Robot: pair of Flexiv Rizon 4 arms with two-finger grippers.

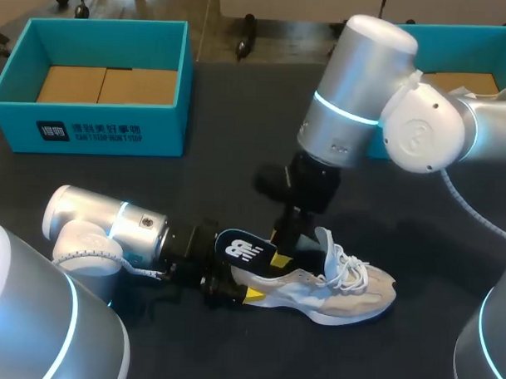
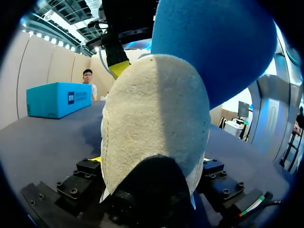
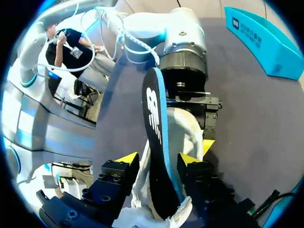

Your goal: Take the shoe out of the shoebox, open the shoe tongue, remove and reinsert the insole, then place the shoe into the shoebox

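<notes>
A beige sneaker (image 1: 349,294) lies on its sole on the dark table, toe to the right. My left gripper (image 1: 233,286) comes in low from the left and is shut on its heel, which fills the left wrist view (image 2: 152,128) between the fingers. A blue and black insole (image 1: 244,250) stands up out of the heel opening. My right gripper (image 1: 280,253) hangs down over it. In the right wrist view the insole (image 3: 159,142) stands between the yellow fingertips of that gripper (image 3: 159,159), which is open.
A teal shoebox (image 1: 97,132) with brown cardboard inside stands at the back left. A second teal box (image 1: 491,36) is at the back right, behind my right arm. Bare dark tabletop (image 1: 417,245) lies around the shoe.
</notes>
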